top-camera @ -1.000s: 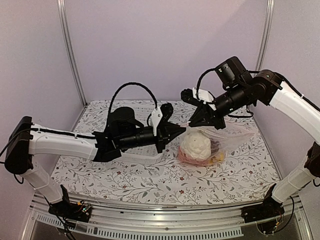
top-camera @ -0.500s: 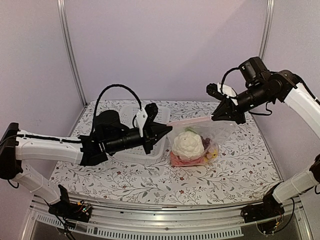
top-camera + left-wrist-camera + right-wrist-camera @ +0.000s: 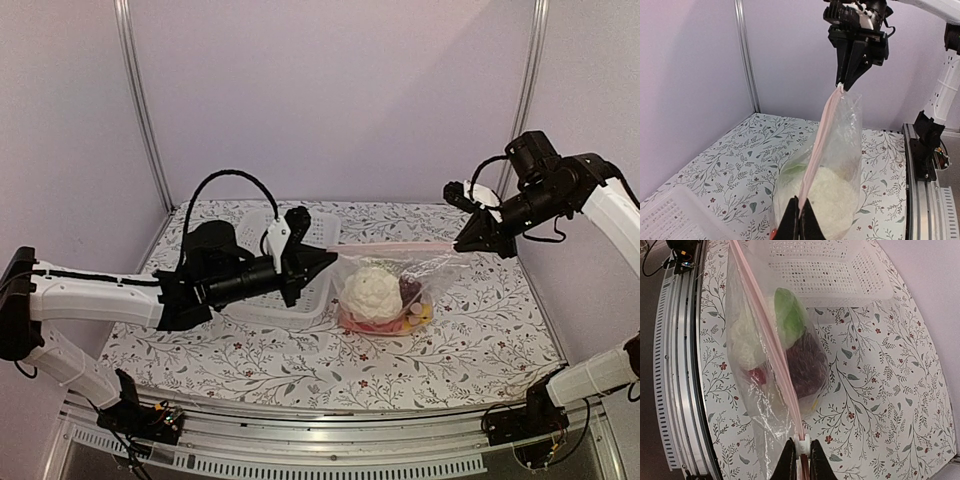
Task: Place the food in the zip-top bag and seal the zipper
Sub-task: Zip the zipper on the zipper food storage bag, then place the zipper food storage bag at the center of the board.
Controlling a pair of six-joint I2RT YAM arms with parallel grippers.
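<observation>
Both arms have drawn apart over the last second. Your right gripper [image 3: 470, 243] has swung toward the table's right edge and your left gripper [image 3: 330, 257] has backed off to the left. The zipper [image 3: 400, 245], bunched before, now runs taut and straight between them.

In the top view you have two arms, one zip-top bag [image 3: 385, 300] and one white basket [image 3: 255, 222]. The bag hangs under the strip, just beside the basket's right side, and its bottom seems to rest on the table [image 3: 480, 340] about mid-width. Inside you can pick out one white cauliflower [image 3: 372, 292], one cluster of dark grapes [image 3: 410, 288] and a yellow piece [image 3: 425, 312]. A full count is hard through the crinkled plastic. Bare cloth lies open toward the near edge and the right edge.

In the left wrist view your fingers are pressed together on the near end of the zipper [image 3: 819, 145]. The strip climbs away to the right gripper [image 3: 842, 85], which pinches its far end. The cauliflower [image 3: 827, 192] sits low in the bag below the strip.

In the right wrist view your fingers are closed on the strip's end, with a small white part between them. The zipper [image 3: 767, 335] runs straight ahead. Under it you see a green leaf [image 3: 790, 315], the grapes [image 3: 807, 365] and a red piece [image 3: 757, 375], with the basket [image 3: 825, 275] beyond.
</observation>
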